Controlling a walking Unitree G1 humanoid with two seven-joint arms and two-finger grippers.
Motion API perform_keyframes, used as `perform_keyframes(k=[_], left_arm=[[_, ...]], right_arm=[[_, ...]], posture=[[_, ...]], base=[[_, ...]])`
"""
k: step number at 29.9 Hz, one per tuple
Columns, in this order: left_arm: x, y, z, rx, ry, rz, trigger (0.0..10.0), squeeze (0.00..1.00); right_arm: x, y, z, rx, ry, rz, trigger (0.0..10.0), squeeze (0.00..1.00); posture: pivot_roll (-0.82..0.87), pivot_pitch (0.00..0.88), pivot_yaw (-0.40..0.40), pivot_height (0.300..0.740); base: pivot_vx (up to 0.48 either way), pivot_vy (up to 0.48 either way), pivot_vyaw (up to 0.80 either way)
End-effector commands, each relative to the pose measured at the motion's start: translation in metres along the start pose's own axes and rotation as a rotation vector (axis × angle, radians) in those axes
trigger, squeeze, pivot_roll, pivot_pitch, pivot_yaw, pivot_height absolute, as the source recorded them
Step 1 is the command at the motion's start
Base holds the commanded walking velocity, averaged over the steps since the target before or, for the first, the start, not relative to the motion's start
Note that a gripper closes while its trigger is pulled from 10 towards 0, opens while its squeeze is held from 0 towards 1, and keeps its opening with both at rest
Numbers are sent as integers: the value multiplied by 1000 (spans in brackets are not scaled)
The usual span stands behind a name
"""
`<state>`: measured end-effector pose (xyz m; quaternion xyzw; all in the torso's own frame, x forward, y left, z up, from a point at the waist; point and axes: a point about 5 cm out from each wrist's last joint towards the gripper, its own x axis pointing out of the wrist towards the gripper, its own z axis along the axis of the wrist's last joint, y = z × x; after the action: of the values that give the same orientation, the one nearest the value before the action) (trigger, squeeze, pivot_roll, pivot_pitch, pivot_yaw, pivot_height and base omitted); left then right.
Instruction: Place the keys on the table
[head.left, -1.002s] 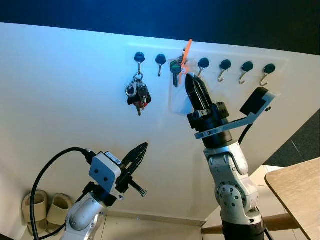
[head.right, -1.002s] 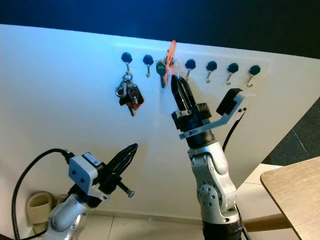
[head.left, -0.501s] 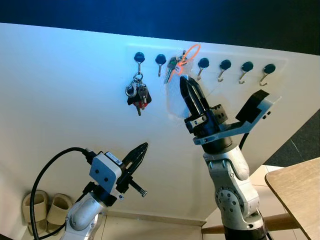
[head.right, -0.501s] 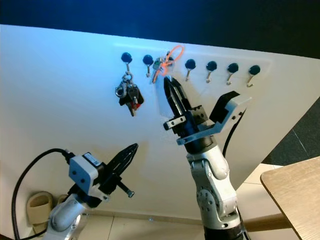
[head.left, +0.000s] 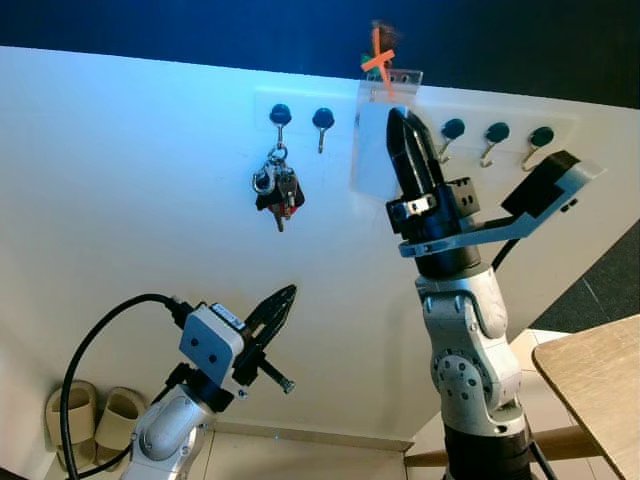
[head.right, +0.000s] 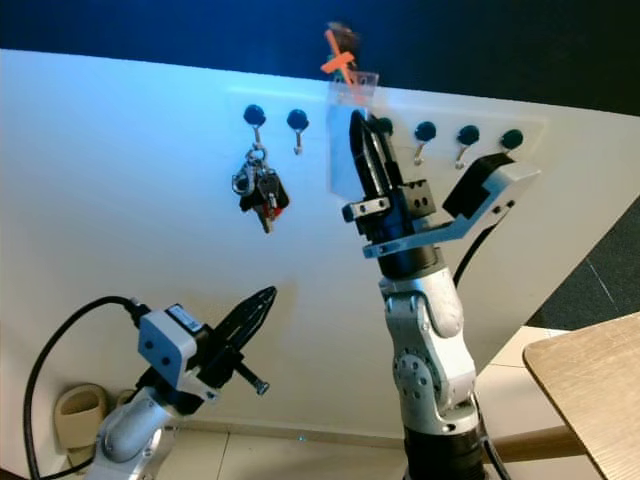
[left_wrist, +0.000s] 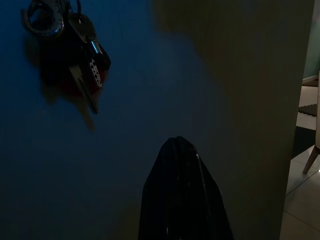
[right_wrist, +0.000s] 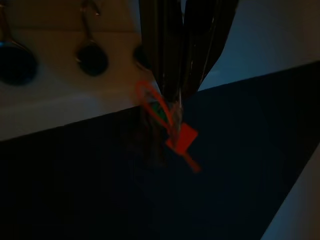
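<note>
1. Orange-tagged keys (head.left: 379, 62) pinched in right gripper (head.left: 400, 120), top centre of frame, above hooks (head.left: 453, 129).
2. Could slip if swung toward table (head.left: 598, 380), lower right.
3. Left gripper (head.left: 283, 297) closed, empty.

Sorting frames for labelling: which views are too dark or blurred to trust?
Left wrist view: very dark, though the hanging key bunch is discernible. Right wrist view: dim, the orange-tagged keys at the right pincer smeared. Eye views: well lit, only those keys blurred.

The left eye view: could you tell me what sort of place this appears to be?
Probably a home entryway: wall hooks hold a key bunch, slippers sit on the floor, and a wooden table stands nearby.
</note>
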<state>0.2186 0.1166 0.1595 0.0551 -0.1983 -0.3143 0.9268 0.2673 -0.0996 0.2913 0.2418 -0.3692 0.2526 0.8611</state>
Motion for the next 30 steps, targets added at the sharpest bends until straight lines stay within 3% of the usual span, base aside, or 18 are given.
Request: perform_keyframes(k=[1, 12, 17, 24, 30], left_arm=[[-1, -2, 1, 9, 13, -30, 10000, 0], [-1, -3, 1, 10, 16, -32, 10000, 0], [-2, -4, 0, 12, 20, -38, 10000, 0], [-2, -4, 0, 13, 22, -39, 10000, 0], [-2, -4, 0, 15, 22, -36, 10000, 0]], right_arm=[[1, -8, 1, 29, -1, -55, 10000, 0], [-1, -15, -2, 126, 12, -134, 10000, 0], [-4, -15, -13, 180, 96, -141, 10000, 0], [-6, -5, -21, 153, 170, -54, 10000, 0], [-2, 7, -13, 84, 130, 58, 10000, 0]], posture=[[77, 80, -60, 740], [78, 82, -63, 740], [76, 83, -62, 740], [77, 85, -63, 740], [77, 85, -62, 740]], base=[[0, 0, 0], [0, 0, 0], [0, 0, 0], [0, 0, 0], [0, 0, 0]])
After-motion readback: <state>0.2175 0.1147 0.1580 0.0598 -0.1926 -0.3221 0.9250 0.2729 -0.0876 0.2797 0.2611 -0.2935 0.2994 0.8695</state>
